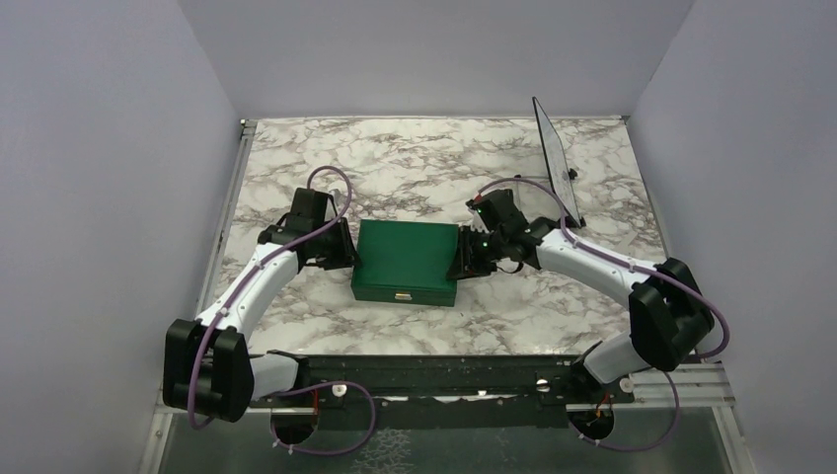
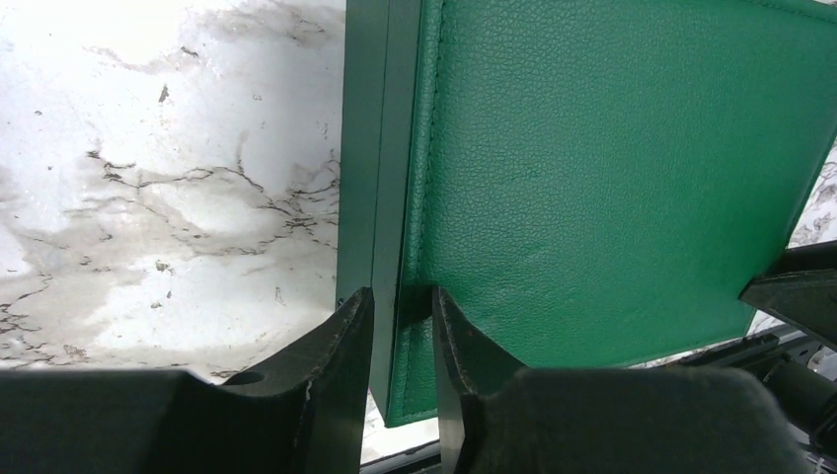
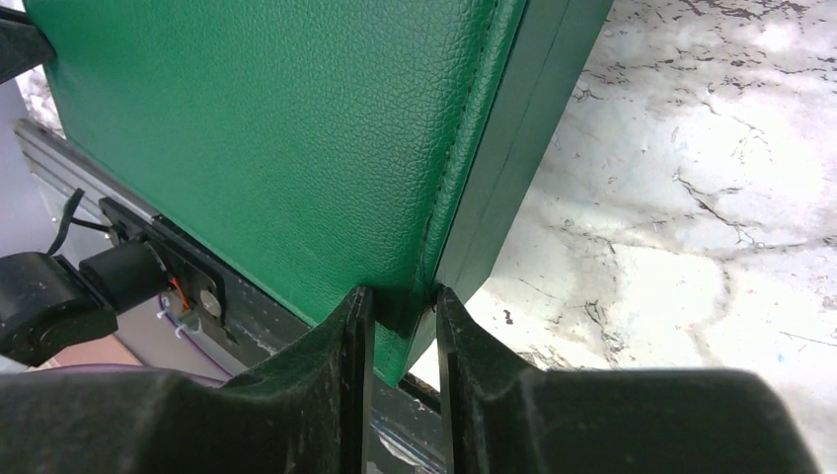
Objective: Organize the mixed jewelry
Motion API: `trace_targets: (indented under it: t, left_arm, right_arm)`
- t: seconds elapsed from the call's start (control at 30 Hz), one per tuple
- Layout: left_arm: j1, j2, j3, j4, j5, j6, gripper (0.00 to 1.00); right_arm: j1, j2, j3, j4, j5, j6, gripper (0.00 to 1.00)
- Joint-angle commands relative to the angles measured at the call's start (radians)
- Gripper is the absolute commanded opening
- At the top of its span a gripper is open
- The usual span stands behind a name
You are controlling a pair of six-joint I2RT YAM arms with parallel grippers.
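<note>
Marble-patterned white-and-grey tabletop (image 1: 415, 158), plain lilac-grey walls around it. Closed green leather-textured box (image 1: 407, 259) sits centre, with a small brass latch (image 1: 403, 294) on its near face. Dark flat panel (image 1: 553, 148) stands tilted at far right, well apart from the box.

My left pincer (image 2: 398, 316) is narrow: fingers straddle the box's left edge and look clamped on the lid rim. My right pincer (image 3: 398, 311) does the same on the right edge, narrow, nipping the stitched rim.

Mixed jewelry: no piece shows in any view. I judge it's inside the closed box but can't confirm.

Step in hand, as I judge it: finishing closing the box. The box is shut, so the task is at its end. The next move calls for letting go of the box and drawing both arms back. My hold on the rim is thin, so a slip is the risk.
</note>
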Motion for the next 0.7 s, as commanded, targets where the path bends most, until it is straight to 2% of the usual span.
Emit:
trace_targets:
  t: [0.0, 0.1, 0.2, 0.43, 0.53, 0.67]
  left_arm:
    - [-0.003, 0.029, -0.007, -0.023, -0.089, 0.021, 0.28]
    - [-0.007, 0.047, -0.005, -0.023, -0.101, 0.016, 0.27]
    - [-0.007, 0.012, 0.019, -0.021, -0.123, 0.015, 0.28]
    - [-0.007, -0.177, 0.088, 0.009, -0.175, 0.031, 0.42]
    - [-0.007, -0.274, 0.093, 0.006, -0.182, 0.043, 0.52]
    - [-0.007, -0.398, 0.117, -0.038, -0.23, 0.056, 0.74]
  right_arm:
    - [0.039, 0.073, 0.03, -0.052, 0.107, -0.017, 0.27]
    - [0.063, 0.098, 0.055, -0.083, 0.153, -0.007, 0.25]
    - [0.069, 0.049, 0.059, -0.065, 0.185, -0.003, 0.26]
    - [0.069, -0.206, 0.037, 0.024, 0.274, -0.034, 0.35]
    - [0.069, -0.327, -0.009, 0.051, 0.299, -0.036, 0.4]
    - [0.069, -0.497, -0.039, 0.027, 0.377, -0.063, 0.51]
